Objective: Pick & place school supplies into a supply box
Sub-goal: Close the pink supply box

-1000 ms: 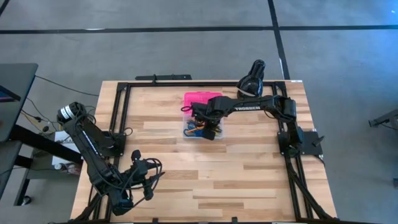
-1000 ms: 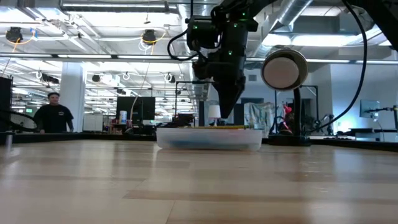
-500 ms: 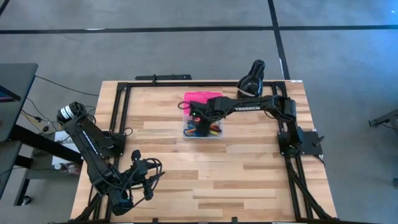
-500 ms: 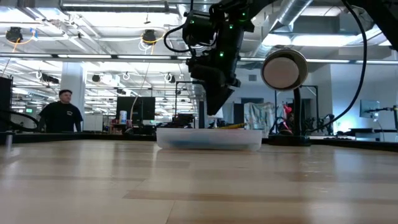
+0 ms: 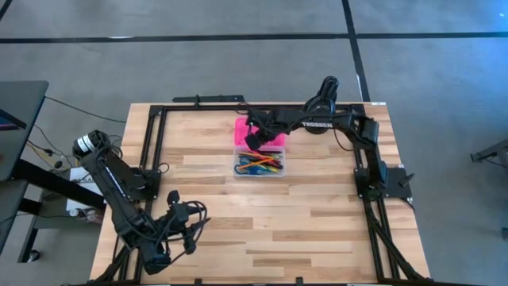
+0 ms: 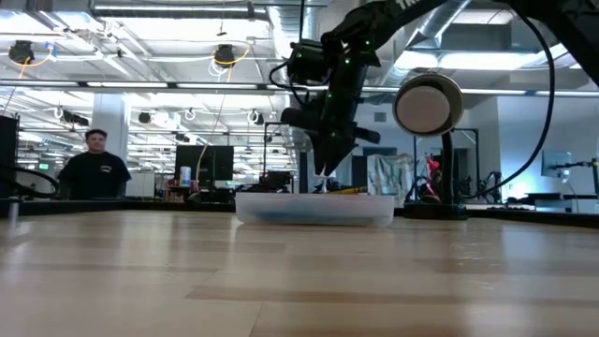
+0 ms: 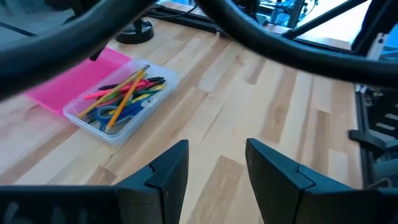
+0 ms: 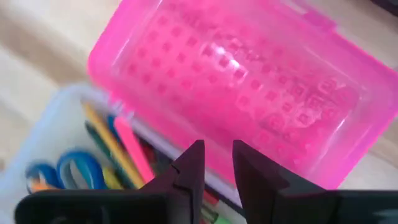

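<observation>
At the near-left corner of the wooden bench [image 5: 317, 230], the left arm waits, its left claw [image 5: 189, 231] released and empty, fingers [image 7: 166, 174] parted over bare boards. Toward the middle of the far side lies the supply box [image 5: 259, 164], its clear base filled with school supplies [image 7: 124, 96]: pencils, markers and blue-handled scissors [image 8: 68, 171], lying lengthwise in the tray. Its bright pink lid [image 8: 230, 81] is thrown back flat on the bench along the base's far edge. The right arm reaches in from the right-hand rail, and the right claw [image 5: 255, 140] hangs above the pink lid, pointing down at the seam where lid meets base; its fingers [image 8: 189, 168] stand a narrow gap apart with nothing between them. Just beyond the arm, at the bench's far edge, sits a black round device [image 5: 321, 102]. In the room behind, a person [image 6: 94, 168] in a dark shirt stands at far left.
</observation>
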